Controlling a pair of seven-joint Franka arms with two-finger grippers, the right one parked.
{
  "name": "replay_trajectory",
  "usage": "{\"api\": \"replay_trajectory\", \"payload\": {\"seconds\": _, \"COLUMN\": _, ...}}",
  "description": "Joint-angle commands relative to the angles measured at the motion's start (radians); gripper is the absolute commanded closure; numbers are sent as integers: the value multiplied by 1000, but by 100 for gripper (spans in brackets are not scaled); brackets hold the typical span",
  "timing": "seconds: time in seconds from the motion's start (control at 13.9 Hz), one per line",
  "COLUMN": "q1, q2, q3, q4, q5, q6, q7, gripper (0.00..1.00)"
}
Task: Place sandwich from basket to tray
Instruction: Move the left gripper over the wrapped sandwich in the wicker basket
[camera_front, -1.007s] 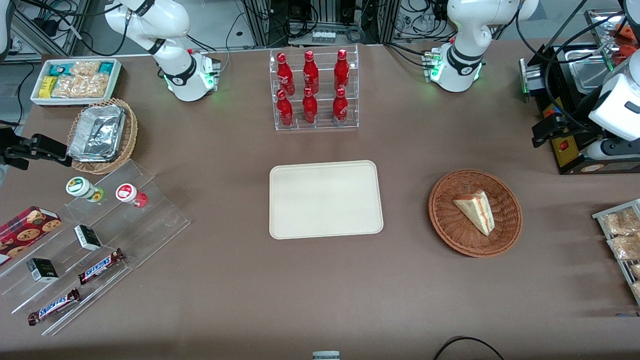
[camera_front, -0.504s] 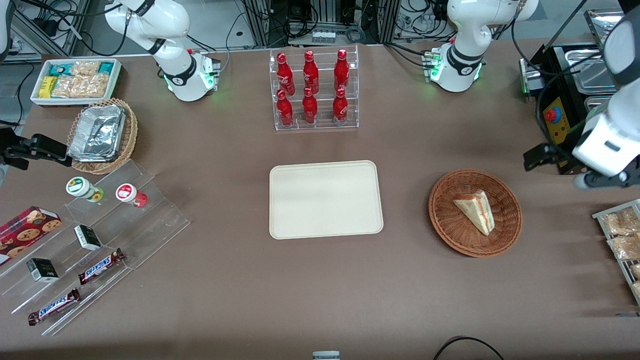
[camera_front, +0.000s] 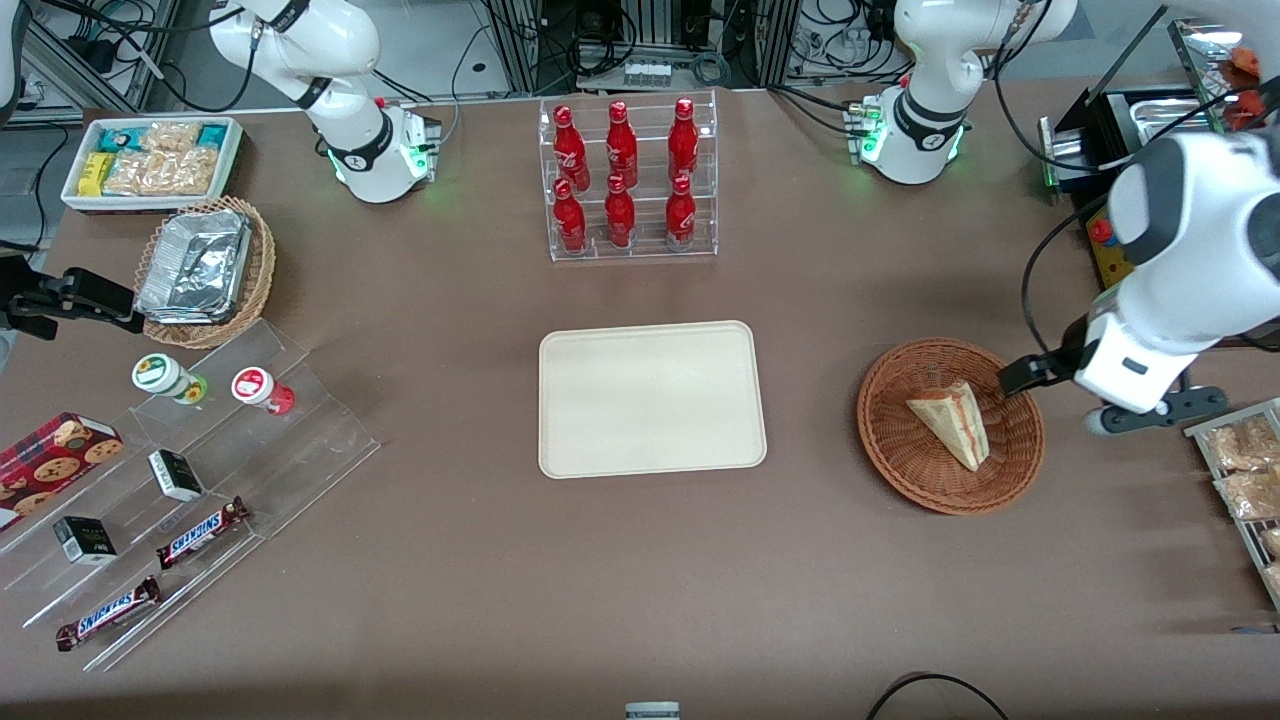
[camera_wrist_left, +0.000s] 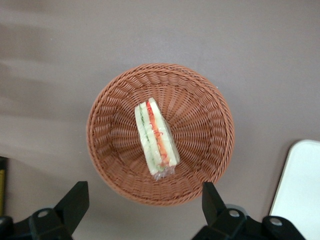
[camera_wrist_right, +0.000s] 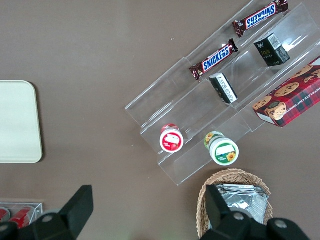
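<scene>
Front view, nearest first. Sandwich (camera_front: 951, 423): lies in basket (camera_front: 900, 450), cut edge up; likely light, soft, easily crushed, so grip gently across the bread faces near mid-wedge. Tray (camera_front: 650, 398): mid-table, well apart from basket. Gripper (camera_wrist_left: 145, 210): above basket rim nearest the working arm's end, jaws spread wide, holding nothing.

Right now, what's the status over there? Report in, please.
End effector open, empty, above the basket's rim. Sandwich lies in basket, untouched. Tray bare, mid-table. Nothing in the way.
</scene>
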Motion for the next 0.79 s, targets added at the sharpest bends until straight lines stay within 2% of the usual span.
{"api": "replay_trajectory", "payload": {"seconds": 0.0, "q1": -11, "q2": -12, "q3": -6, "q4": -111, "q5": 10, "q6": 118, "q7": -123, "gripper": 0}}
{"api": "replay_trajectory", "payload": {"seconds": 0.22, "q1": -16, "q2": -6, "q3": -6, "q4": -199, "q5": 10, "q6": 232, "q7": -180, "gripper": 0}}
{"api": "replay_trajectory", "payload": {"seconds": 0.72, "q1": -16, "q2": 47, "q3": -6, "q4": -295, "q5": 13, "q6": 382, "q7": -196, "gripper": 0}}
